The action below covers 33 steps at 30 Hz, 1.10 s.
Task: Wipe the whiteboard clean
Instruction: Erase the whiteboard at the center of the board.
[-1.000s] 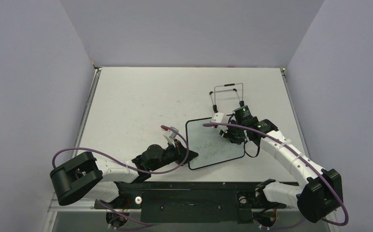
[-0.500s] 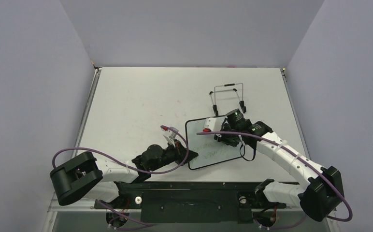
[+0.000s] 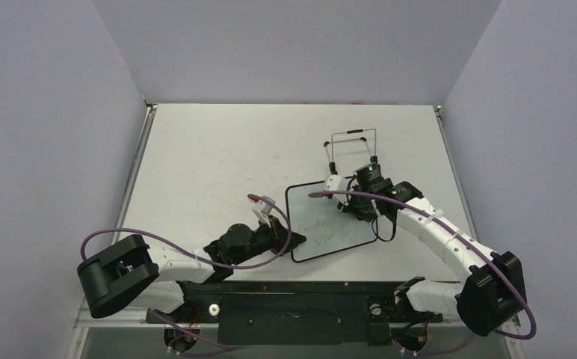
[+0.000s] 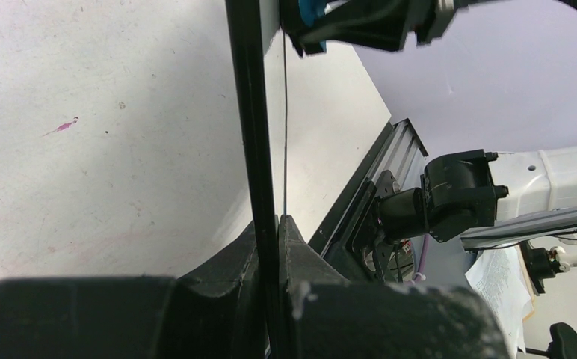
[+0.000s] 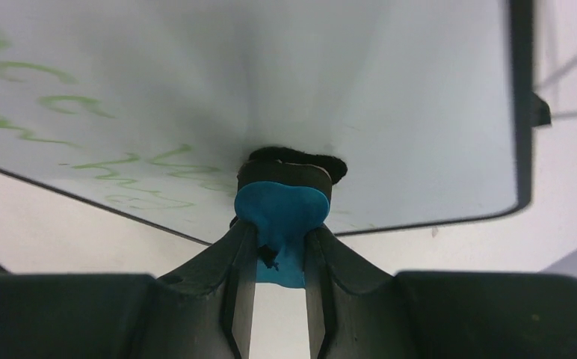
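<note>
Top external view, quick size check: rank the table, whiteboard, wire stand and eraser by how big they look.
1. table
2. whiteboard, partly covered by the right arm
3. wire stand, clearly smaller than the board
The eraser is hidden under the arm in this view, so it is not ranked.

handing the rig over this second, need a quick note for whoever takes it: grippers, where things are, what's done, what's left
Left gripper: shut on the black frame of the whiteboard, at its near-left edge.
Right gripper: shut on the blue eraser, its dark pad pressed to the board face.
Wire stand: just behind the board.
Done: in the right wrist view, the board above the eraser shows no ink.
Left: green handwriting covers the other part of the board; wipe over it.
</note>
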{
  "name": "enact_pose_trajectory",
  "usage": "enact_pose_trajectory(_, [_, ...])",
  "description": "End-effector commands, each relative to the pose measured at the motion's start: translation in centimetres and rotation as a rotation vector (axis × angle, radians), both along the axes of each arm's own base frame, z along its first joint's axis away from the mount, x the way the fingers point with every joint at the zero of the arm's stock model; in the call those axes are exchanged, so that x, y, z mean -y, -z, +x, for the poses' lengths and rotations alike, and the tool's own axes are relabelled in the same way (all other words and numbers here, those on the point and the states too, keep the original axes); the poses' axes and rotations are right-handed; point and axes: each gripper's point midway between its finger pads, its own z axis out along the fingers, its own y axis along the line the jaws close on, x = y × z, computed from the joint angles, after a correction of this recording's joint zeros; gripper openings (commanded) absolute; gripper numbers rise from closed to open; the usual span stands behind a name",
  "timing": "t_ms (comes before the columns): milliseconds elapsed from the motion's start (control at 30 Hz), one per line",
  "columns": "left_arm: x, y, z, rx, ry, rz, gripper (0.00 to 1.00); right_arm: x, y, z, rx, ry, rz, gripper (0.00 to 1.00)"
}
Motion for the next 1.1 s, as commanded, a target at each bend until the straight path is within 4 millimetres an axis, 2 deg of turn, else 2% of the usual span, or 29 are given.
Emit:
enact_pose_trajectory(0, [1.2, -2.8, -1.4, 0.090, 0.093, -0.072, 0.00, -4.2, 0.1, -3.4, -0.040, -0.215, 0.069, 0.00])
enact_pose_trajectory(67, [1.2, -2.8, -1.4, 0.088, 0.093, -0.069, 0.00, -4.2, -0.5, -2.6, -0.007, -0.179, 0.067, 0.00])
enact_pose_trajectory(100, [1.1, -2.9, -1.4, 0.090, 0.093, -0.072, 0.00, -3.6, -0.9, -1.3, 0.032, -0.133, 0.048, 0.00])
enact_pose_trajectory(133, [1.1, -2.9, -1.4, 0.090, 0.092, -0.070, 0.00, -2.3, -1.0, -0.2, 0.047, -0.054, 0.034, 0.00])
enact_pose_trajectory(167, [1.1, -3.0, -1.4, 0.092, 0.091, -0.072, 0.00, -1.8, -1.7, 1.0, 0.078, -0.008, 0.045, 0.00])
enact_pose_trajectory(200, [1.1, -2.9, -1.4, 0.091, 0.092, -0.070, 0.00, -0.2, -1.8, 2.1, 0.091, 0.079, 0.039, 0.00])
enact_pose_trajectory(300, [1.0, -3.1, -1.4, 0.095, 0.090, -0.072, 0.00, 1.7, -2.7, 3.9, 0.127, 0.185, 0.036, 0.00])
enact_pose_trajectory(400, [1.1, -3.0, -1.4, 0.095, 0.092, -0.070, 0.00, 2.0, -2.1, 3.8, 0.100, 0.187, 0.022, 0.00])
enact_pose_trajectory(500, [1.1, -2.9, -1.4, 0.095, 0.094, -0.071, 0.00, 1.3, -0.7, 2.1, 0.033, 0.105, 0.014, 0.00])
enact_pose_trajectory(633, [1.1, -3.0, -1.4, 0.096, 0.095, -0.074, 0.00, -1.9, 0.5, -1.9, -0.058, -0.124, 0.027, 0.00])
enact_pose_trajectory(700, [1.1, -2.9, -1.4, 0.095, 0.095, -0.072, 0.00, -2.8, 0.4, -2.9, -0.066, -0.172, 0.047, 0.00])
enact_pose_trajectory(767, [1.1, -2.9, -1.4, 0.094, 0.096, -0.071, 0.00, -2.9, -0.2, -2.2, -0.036, -0.135, 0.063, 0.00])
enact_pose_trajectory(800, [1.1, -2.9, -1.5, 0.094, 0.096, -0.071, 0.00, -2.4, -0.6, -1.0, 0.001, -0.093, 0.053, 0.00])
enact_pose_trajectory(933, [0.8, -3.0, -1.5, 0.096, 0.090, -0.073, 0.00, 0.7, -1.3, 2.4, 0.062, 0.114, 0.047, 0.00])
enact_pose_trajectory(967, [0.8, -2.9, -1.5, 0.096, 0.089, -0.071, 0.00, 1.7, -1.3, 2.8, 0.069, 0.155, 0.032, 0.00])
enact_pose_trajectory(1067, [0.7, -3.0, -1.5, 0.098, 0.085, -0.072, 0.00, 2.6, -0.3, 2.6, 0.048, 0.165, -0.001, 0.00])
